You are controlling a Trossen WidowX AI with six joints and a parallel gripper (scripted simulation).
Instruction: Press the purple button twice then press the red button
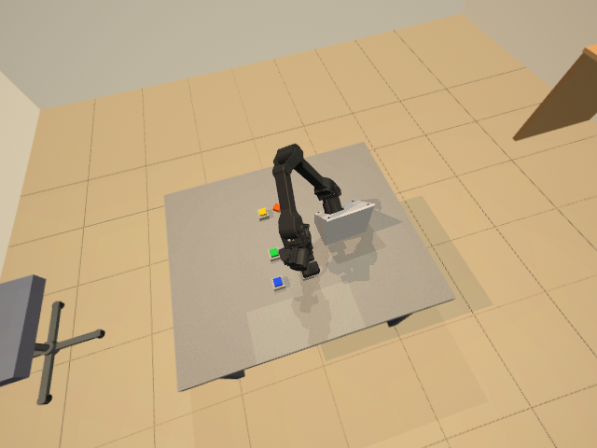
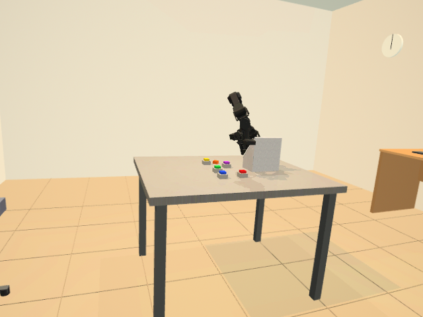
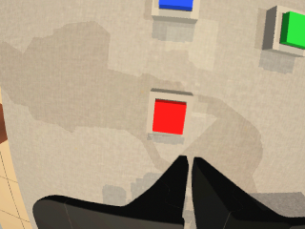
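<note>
The red button sits in a pale square housing and stands up unpressed. In the top view it is hidden under the gripper, with only an edge of its housing showing. My gripper is shut and empty. Its tips hang well above the table, over the area of the red button; in the wrist view the button lies just beyond the tips. The purple button stands unpressed farther back, left of the grey box in the exterior view, and is hidden behind the arm in the top view.
The blue button and green button are near the red one. The yellow button and orange block are farther back. A grey box stands at the arm's base.
</note>
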